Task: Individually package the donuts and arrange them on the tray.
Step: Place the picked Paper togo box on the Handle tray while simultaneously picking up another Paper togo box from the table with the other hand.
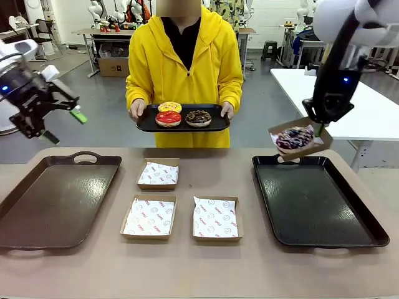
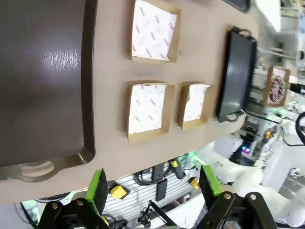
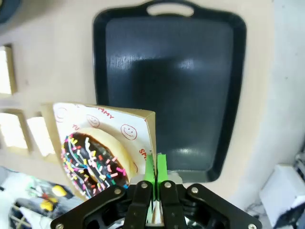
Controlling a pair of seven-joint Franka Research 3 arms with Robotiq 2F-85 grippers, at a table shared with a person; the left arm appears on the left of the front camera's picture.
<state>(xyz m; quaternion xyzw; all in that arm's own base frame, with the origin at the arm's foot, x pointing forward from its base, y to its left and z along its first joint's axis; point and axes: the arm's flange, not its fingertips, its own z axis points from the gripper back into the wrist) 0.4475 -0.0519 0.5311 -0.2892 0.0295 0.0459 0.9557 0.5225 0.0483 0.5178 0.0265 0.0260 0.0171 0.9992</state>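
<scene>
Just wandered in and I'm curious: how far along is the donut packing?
Done: the sprinkled donut is in a box. In hand: the right gripper holds that box's edge between its fingers above the black tray's far edge, not yet set down; the left gripper hangs open. Left: the yellow donut, red donut and chocolate donut lie on the person's tray, and three lined boxes sit unfilled on the table.

The donut [image 3: 93,160] is glazed dark and flecked with coloured sprinkles; its tan box [image 3: 150,136] is lined with white paper [image 3: 114,121] printed in red.
</scene>
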